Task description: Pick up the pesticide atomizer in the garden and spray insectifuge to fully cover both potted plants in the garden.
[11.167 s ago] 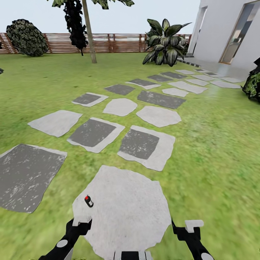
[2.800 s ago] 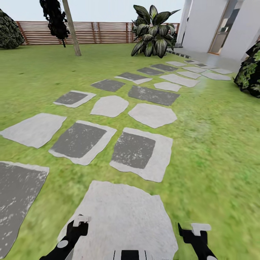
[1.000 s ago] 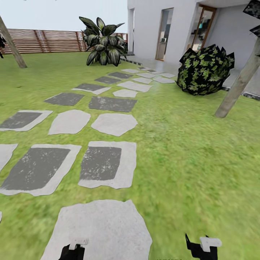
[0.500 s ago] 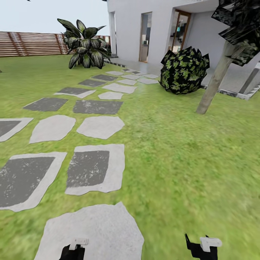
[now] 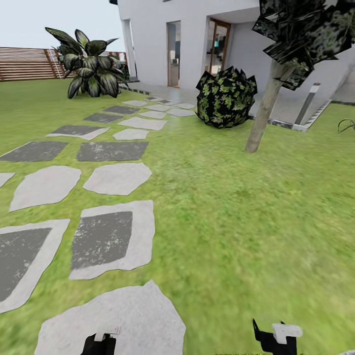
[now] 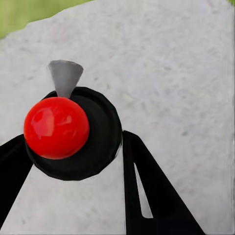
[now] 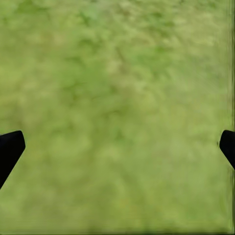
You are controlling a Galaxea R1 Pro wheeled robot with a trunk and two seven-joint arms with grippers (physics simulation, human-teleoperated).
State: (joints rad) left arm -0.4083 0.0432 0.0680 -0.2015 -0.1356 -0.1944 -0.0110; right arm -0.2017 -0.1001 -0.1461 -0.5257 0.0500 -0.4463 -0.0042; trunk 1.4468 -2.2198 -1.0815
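The view has swung right across the garden (image 5: 231, 197): the house (image 5: 162, 39) and round bush (image 5: 226, 98) now sit centre, so the search for the potted plants continues. The left gripper (image 6: 73, 152) stays clamped on the pesticide atomizer (image 6: 73, 132); the right gripper (image 7: 117, 147) hangs spread, empty, over grass.

I see stepping stones (image 5: 117, 178) running ahead on my left across the grass (image 5: 256, 212); a bush (image 5: 226, 97) and tree trunk (image 5: 264, 116) stand ahead right, before the house (image 5: 197, 39).
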